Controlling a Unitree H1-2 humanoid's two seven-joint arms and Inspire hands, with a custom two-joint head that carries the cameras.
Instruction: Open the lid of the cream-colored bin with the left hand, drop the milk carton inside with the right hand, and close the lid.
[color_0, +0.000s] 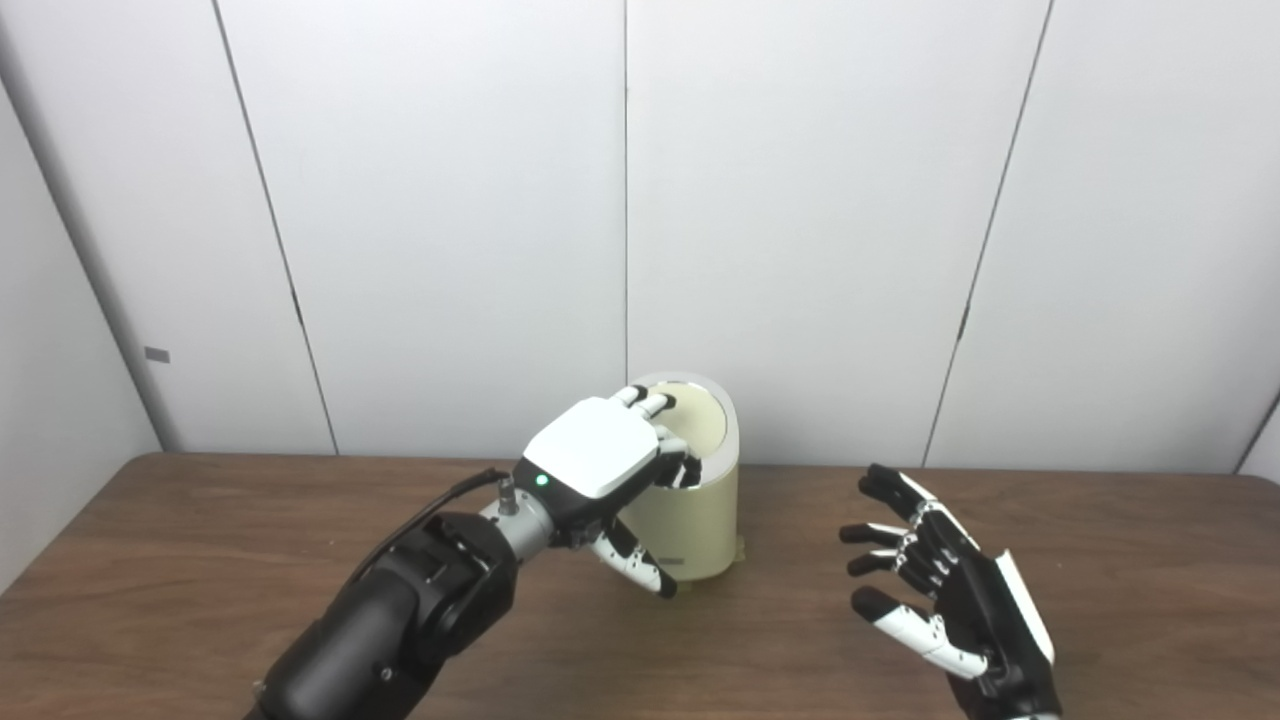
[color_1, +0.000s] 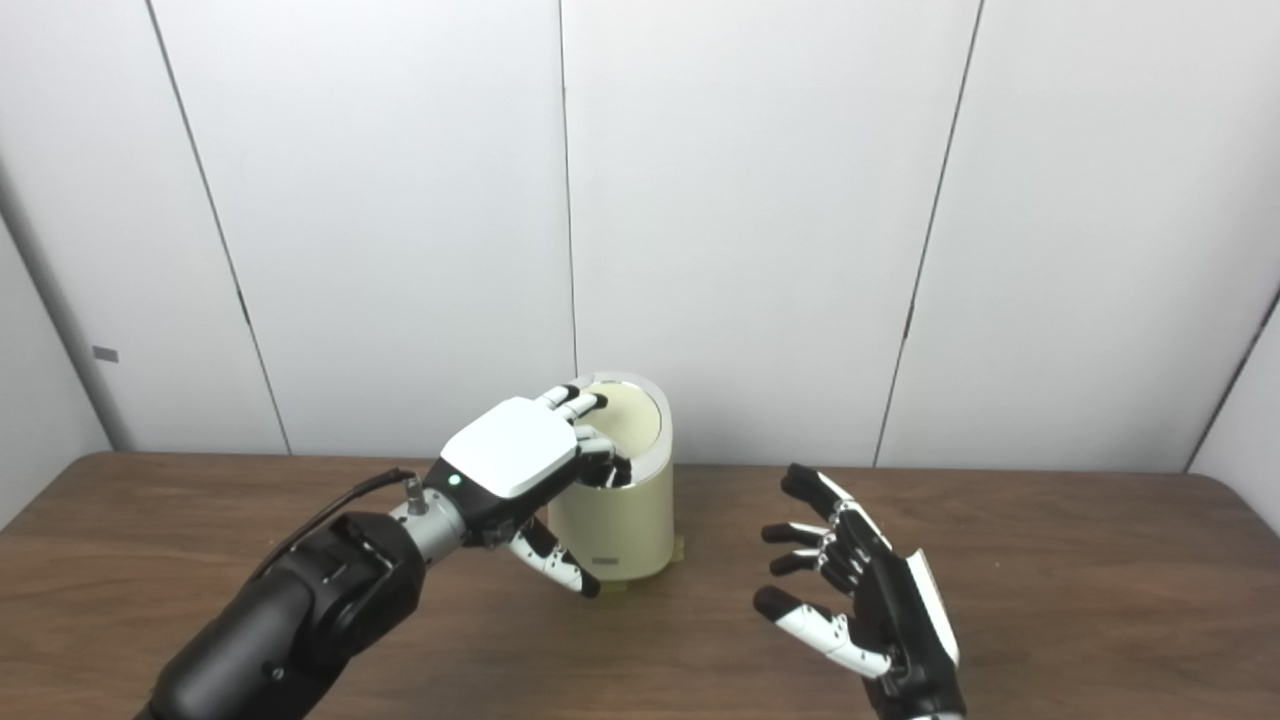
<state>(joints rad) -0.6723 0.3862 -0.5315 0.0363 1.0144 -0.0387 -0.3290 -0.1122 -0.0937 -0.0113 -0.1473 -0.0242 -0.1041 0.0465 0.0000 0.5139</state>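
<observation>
The cream-colored bin stands on the wooden bench, close to the white wall panels behind it, and everything else is best placed against it. The left hand sits over the bin's top on its near-left side: its fingers curl over the rim and rest on the lid, while the thumb hangs down the bin's front wall without clamping anything. The lid appears tilted up at the back, its pale face turned toward the cameras inside a silvery ring, though how far it has swung cannot be told for certain. The right hand hovers above the bench well to the right of the bin and nearer the cameras, palm turned inward, fingers spread and holding nothing. No milk carton shows anywhere on the bench or in either hand; it may already lie inside the bin, but the bin's interior is hidden, so this cannot be confirmed. Judging from the empty right hand and the left hand on the lid, the step in hand is most likely the closing of the lid. The next move would call for the left hand to press or guide the lid down until it sits level in its ring, without tipping the light bin, then lift clear.
</observation>
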